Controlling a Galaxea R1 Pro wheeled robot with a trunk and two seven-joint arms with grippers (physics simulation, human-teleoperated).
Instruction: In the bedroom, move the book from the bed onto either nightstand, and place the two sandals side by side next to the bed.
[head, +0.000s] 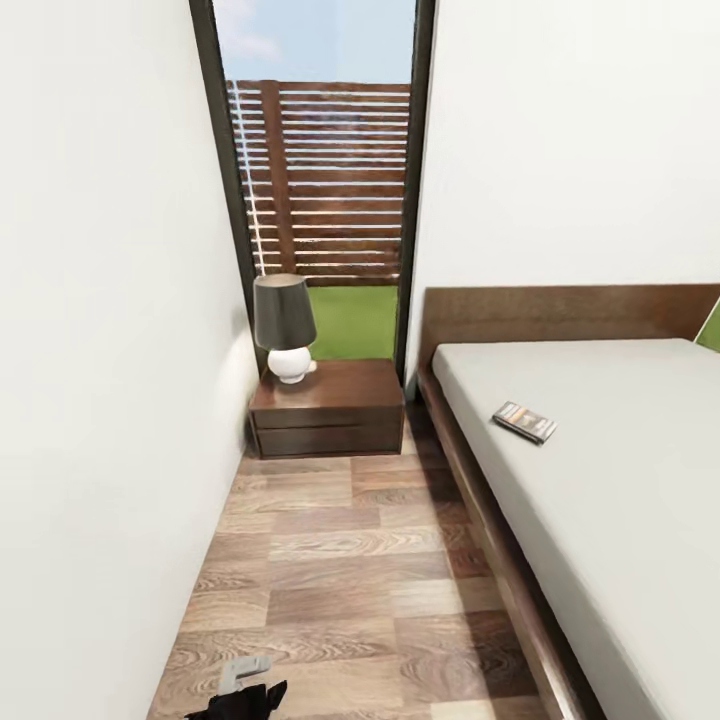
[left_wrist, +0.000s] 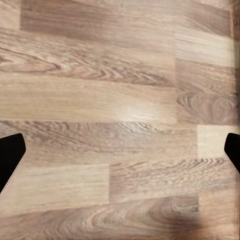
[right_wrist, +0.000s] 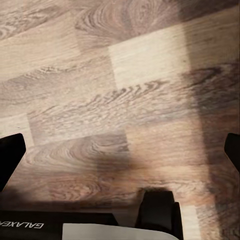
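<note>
The book (head: 524, 421) lies flat on the off-white mattress of the bed (head: 620, 480), near the headboard end and close to the bed's left edge. The nightstand (head: 328, 407) stands against the left wall beside the headboard, with a lamp on its top. Both sandals are out of view. In the left wrist view my left gripper (left_wrist: 120, 152) is open over bare wood floor, nothing between its fingers. My right gripper (right_wrist: 120, 155) is open too, hanging over the floor with nothing held. A bit of my left arm (head: 245, 688) shows at the bottom of the head view.
A dark-shaded lamp (head: 285, 325) on a white round base takes the nightstand's left half. A narrow strip of plank floor (head: 350, 560) runs between the white left wall and the bed's dark platform edge. A tall window (head: 320, 180) stands behind the nightstand. My own base (right_wrist: 100, 230) shows under the right gripper.
</note>
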